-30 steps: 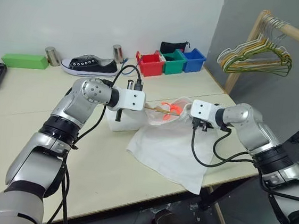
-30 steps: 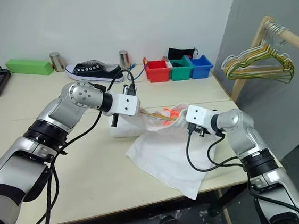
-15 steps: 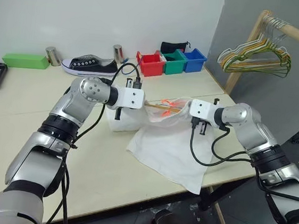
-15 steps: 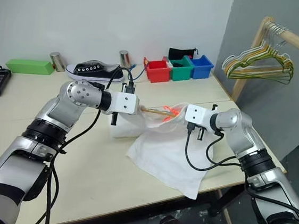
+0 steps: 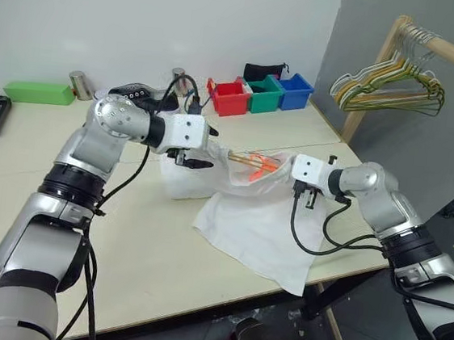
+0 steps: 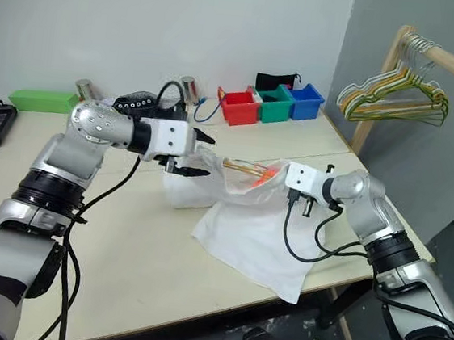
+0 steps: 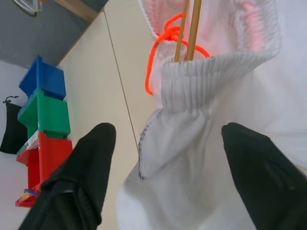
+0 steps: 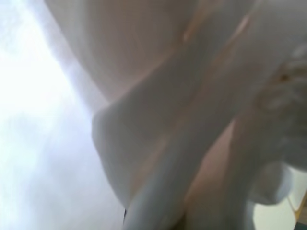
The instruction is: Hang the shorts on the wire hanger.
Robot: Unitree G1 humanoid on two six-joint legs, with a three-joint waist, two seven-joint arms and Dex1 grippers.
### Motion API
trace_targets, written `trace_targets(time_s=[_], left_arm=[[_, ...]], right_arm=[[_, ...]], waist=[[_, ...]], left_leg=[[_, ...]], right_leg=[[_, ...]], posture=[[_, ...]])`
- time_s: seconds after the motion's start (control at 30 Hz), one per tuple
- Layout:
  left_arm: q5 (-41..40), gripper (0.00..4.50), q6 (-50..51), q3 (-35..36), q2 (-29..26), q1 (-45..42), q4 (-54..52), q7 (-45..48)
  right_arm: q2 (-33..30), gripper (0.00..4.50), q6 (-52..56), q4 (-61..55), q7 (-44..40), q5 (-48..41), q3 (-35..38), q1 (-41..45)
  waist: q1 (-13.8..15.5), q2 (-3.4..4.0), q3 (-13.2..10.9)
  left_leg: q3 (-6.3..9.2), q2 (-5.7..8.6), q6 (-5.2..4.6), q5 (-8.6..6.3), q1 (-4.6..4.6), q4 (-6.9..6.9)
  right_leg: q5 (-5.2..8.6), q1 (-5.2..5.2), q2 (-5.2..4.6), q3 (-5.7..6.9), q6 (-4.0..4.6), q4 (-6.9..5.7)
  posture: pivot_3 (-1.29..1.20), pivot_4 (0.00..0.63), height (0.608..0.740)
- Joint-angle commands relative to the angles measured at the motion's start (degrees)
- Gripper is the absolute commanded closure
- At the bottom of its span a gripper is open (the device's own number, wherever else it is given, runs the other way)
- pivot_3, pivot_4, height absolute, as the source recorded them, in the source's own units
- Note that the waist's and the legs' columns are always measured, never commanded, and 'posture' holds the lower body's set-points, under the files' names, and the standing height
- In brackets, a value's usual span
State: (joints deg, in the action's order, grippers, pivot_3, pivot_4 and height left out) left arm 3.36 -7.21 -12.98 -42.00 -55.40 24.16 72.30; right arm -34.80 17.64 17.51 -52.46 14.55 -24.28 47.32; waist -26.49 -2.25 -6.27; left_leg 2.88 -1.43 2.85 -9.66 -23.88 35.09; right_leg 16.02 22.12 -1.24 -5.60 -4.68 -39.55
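The white shorts (image 5: 254, 222) lie spread on the table, their gathered waistband lifted in the middle with the orange drawstring (image 7: 160, 43) hanging at its opening. The thin pale yellow wire hanger (image 5: 249, 157) pokes out of that opening as two thin wires (image 7: 188, 26). My left gripper (image 5: 192, 157) hovers open just above the left part of the shorts, with its black fingers (image 7: 91, 158) wide apart and holding nothing. On the right, my right gripper (image 5: 285, 179) is shut on the waistband fabric (image 8: 158, 139).
Red (image 5: 229, 97), green (image 5: 263, 93) and blue (image 5: 294, 90) bins stand at the back. A black sneaker (image 5: 134, 91) lies partly behind my left arm. A wooden rack at the right carries a bunch of hangers (image 5: 390, 86). The table's front right edge is close below the shorts.
My left gripper has opened, let go of the hanger and shorts, and lifted up. My right gripper has shut on the waistband.
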Motion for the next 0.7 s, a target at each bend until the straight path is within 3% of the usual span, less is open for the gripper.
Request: trace_targets(time_s=[0.03,0.23,0.43,0.7], left_arm=[[-4.2,0.02,4.0,4.6,-1.8,-3.1,-3.5,0.8],[-8.0,0.02,10.8,8.7,-1.9,-1.6,-5.9,-1.9],[-13.6,0.02,20.4,11.4,7.4,8.2,-19.6,-12.5],[-14.7,0.02,27.7,7.2,21.9,14.6,-30.3,-25.3]], right_arm=[[-0.4,4.50,2.9,-4.2,0.4,-1.4,4.1,-0.9],[0.3,4.50,14.4,-12.1,1.7,-5.2,10.2,-7.2],[5.6,4.50,37.7,-28.6,11.4,-7.9,22.4,-17.3],[11.6,4.50,55.2,-40.9,26.2,-5.1,34.8,-24.7]], waist=[[0.1,0.00,0.0],[0.5,0.00,0.0],[1.7,0.10,0.1],[2.6,0.20,0.1]], left_leg=[[0.02,-0.01,0.00,0.00,0.00,0.00],[0.04,-0.02,0.00,0.00,0.01,0.00],[0.07,-0.07,0.00,0.00,0.04,0.08],[0.05,0.01,0.01,-0.01,0.01,0.32]], right_leg=[[0.00,0.00,0.00,0.02,0.00,0.00],[0.00,-0.02,0.01,0.05,0.00,-0.04],[0.00,-0.08,0.00,0.03,-0.01,-0.09],[0.01,-0.22,0.02,-0.01,-0.01,0.02]], posture=[[-0.30,0.018,0.740],[-0.31,0.020,0.740],[-0.34,0.029,0.740],[-0.40,0.044,0.740]])
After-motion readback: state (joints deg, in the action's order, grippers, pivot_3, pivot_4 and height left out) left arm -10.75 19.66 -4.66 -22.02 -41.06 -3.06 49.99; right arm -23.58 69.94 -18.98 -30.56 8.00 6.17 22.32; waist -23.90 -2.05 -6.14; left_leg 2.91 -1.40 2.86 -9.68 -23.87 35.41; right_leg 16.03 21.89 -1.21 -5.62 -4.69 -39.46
